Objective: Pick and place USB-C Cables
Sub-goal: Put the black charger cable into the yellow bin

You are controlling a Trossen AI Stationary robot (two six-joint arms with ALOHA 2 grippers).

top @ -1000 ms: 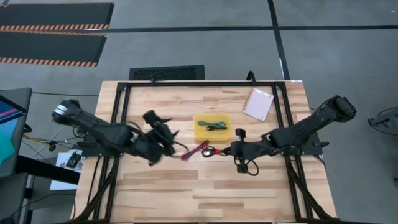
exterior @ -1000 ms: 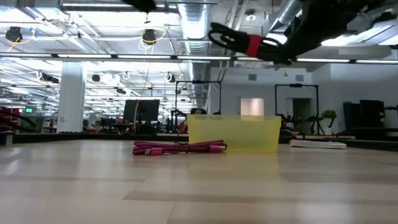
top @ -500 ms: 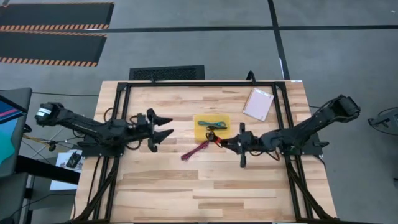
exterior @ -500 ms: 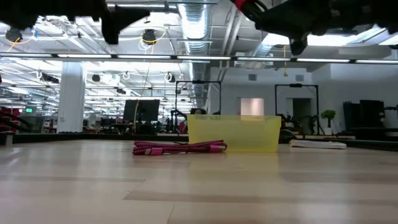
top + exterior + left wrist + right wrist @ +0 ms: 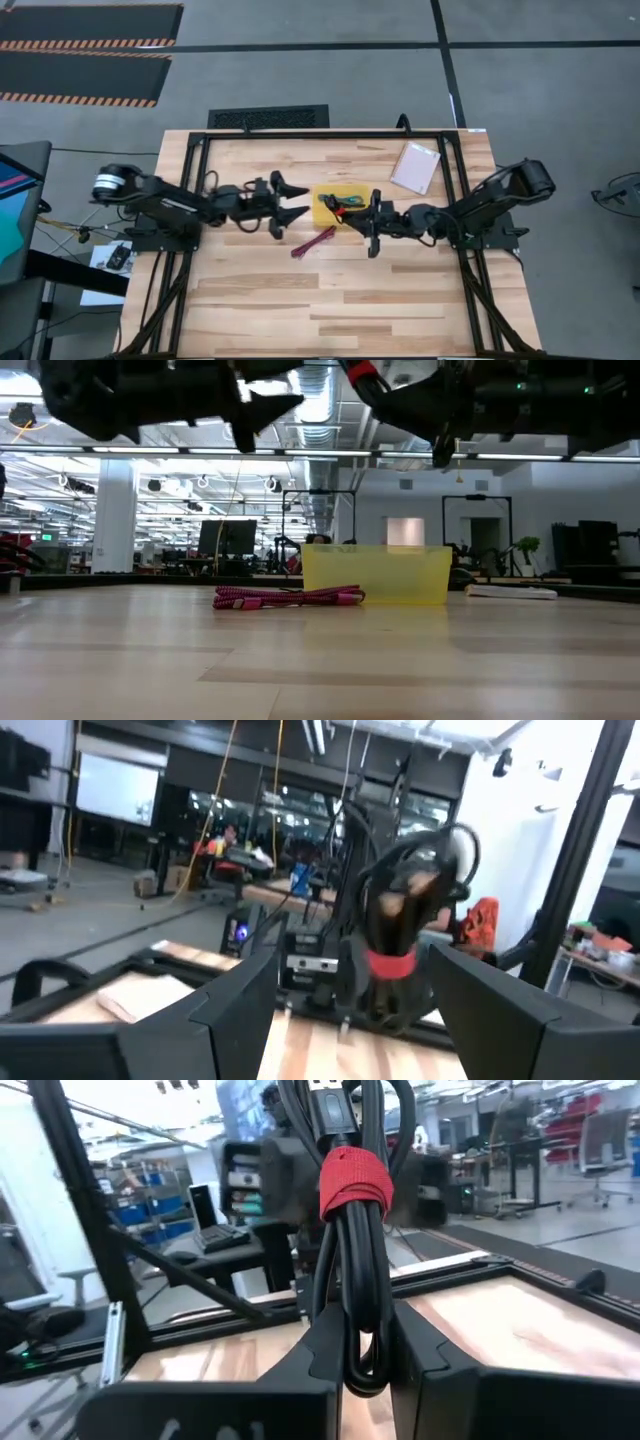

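Observation:
The black cable bundle with a red tie [image 5: 352,1230] sits in my shut right gripper [image 5: 364,217], which hovers at the near right corner of the yellow tray [image 5: 325,212]. A teal cable [image 5: 346,202] lies inside the tray. The maroon cable [image 5: 314,242] lies flat on the table just near of the tray, and it also shows in the low view as the maroon cable [image 5: 288,597]. My left gripper [image 5: 293,200] hangs open in the air just left of the tray, facing the bundle [image 5: 400,920]. I cannot make out the thin black cable. My right gripper pinches the bundle between its two fingers [image 5: 312,1342] at the looped end [image 5: 366,1342] below the red tie [image 5: 354,1184]. The fingers come level from the table's right and lie along the bundle. The bundle is lifted clear and sticks out past the fingertips toward the left arm.
A pale pinkish-white packet [image 5: 415,166] lies toward the far right corner of the table. The black frame rails [image 5: 330,134] run around the table's far, left and right sides. Bare wood [image 5: 330,310] stretches across the near half.
My right gripper has carried the bundle up and toward the table's left and far side, from the tray's near right to its corner. My left gripper has pulled back to the left, then swung right toward the tray, staying open. The maroon cable has stayed put.

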